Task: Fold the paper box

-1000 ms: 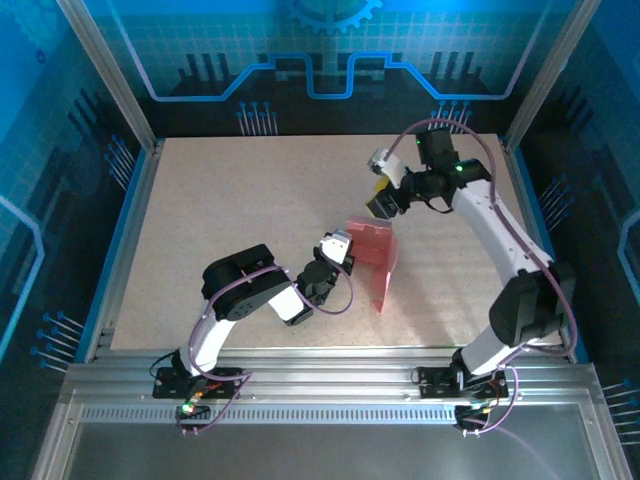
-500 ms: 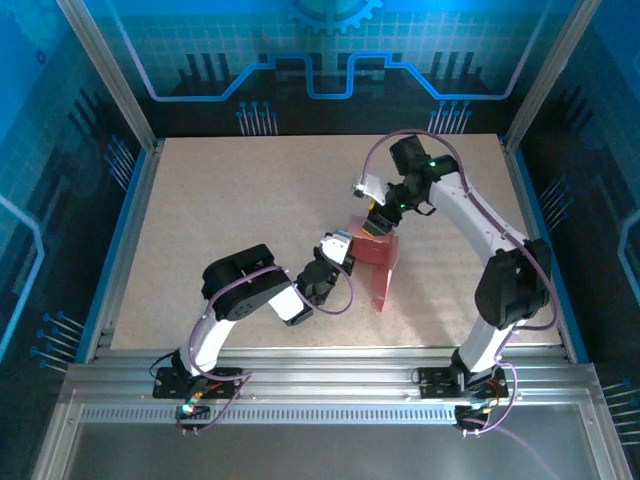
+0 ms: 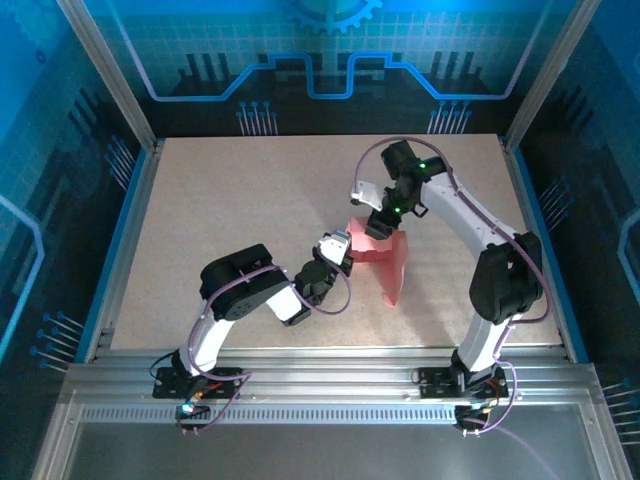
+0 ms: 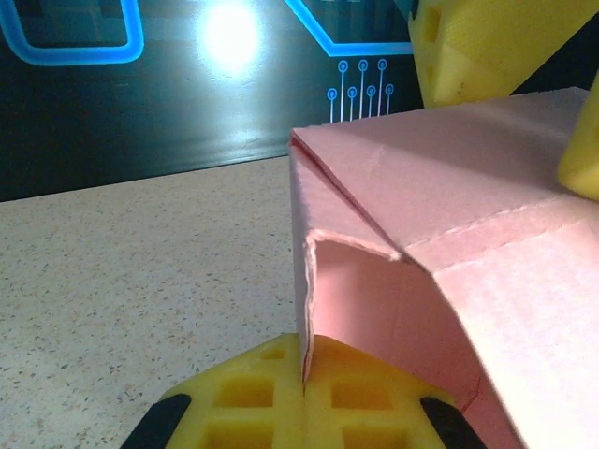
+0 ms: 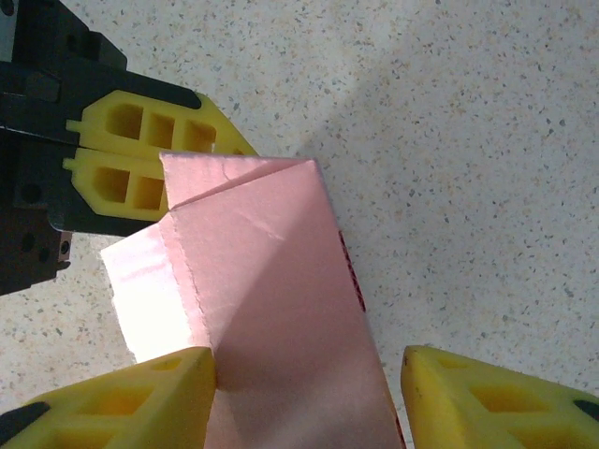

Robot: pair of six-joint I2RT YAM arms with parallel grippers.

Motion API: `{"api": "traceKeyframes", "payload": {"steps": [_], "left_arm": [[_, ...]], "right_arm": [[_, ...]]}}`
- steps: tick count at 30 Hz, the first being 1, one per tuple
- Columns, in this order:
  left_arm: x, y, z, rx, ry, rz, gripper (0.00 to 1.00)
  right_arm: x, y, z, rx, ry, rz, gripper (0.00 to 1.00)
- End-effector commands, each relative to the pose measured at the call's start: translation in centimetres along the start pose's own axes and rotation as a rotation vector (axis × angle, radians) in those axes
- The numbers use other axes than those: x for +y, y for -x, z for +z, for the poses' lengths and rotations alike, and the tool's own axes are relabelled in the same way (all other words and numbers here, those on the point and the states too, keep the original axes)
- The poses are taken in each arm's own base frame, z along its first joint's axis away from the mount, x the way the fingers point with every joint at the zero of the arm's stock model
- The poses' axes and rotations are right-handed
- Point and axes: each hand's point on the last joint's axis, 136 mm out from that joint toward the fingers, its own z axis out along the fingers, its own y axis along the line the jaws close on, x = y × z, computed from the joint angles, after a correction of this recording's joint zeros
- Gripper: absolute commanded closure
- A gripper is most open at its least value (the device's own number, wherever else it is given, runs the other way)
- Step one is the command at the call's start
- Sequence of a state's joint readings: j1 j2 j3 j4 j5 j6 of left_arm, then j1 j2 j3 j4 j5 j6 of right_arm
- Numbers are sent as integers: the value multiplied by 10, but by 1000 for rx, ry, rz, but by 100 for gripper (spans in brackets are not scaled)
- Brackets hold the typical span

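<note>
Pink card, half-formed, stands near the middle of the surface [image 3: 230, 200]: the paper box [image 3: 388, 258] shows one long panel raised as a sloping ridge, a creased side wall, and a loose flap trailing toward the near edge. The left claw [image 4: 304, 412] is clamped tight on a thin card edge, seemingly to anchor it. The right claw [image 5: 309, 402] hangs above with jaws apart, straddling the ridge and gripping nothing, likely poised to press the fold.

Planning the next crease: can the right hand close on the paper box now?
Probably yes: the open right hand straddles the paper box, nothing between; the left hand pinches one edge, off to the side.
</note>
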State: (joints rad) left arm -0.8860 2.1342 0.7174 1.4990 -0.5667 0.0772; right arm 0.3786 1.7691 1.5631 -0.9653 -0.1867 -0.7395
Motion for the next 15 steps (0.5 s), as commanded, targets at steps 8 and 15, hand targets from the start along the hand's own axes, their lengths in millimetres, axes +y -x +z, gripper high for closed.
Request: {"api": "traceKeyframes", "payload": {"steps": [8,15], "left_arm": [[-10,-34,-2,136,-62,38,100],[-9,-34,-1,138,-60,39,100]], "right_arm": [[9,2,3,-22,-96,-190,47],[-2,34,-32,-235,-156,-69,46]]}}
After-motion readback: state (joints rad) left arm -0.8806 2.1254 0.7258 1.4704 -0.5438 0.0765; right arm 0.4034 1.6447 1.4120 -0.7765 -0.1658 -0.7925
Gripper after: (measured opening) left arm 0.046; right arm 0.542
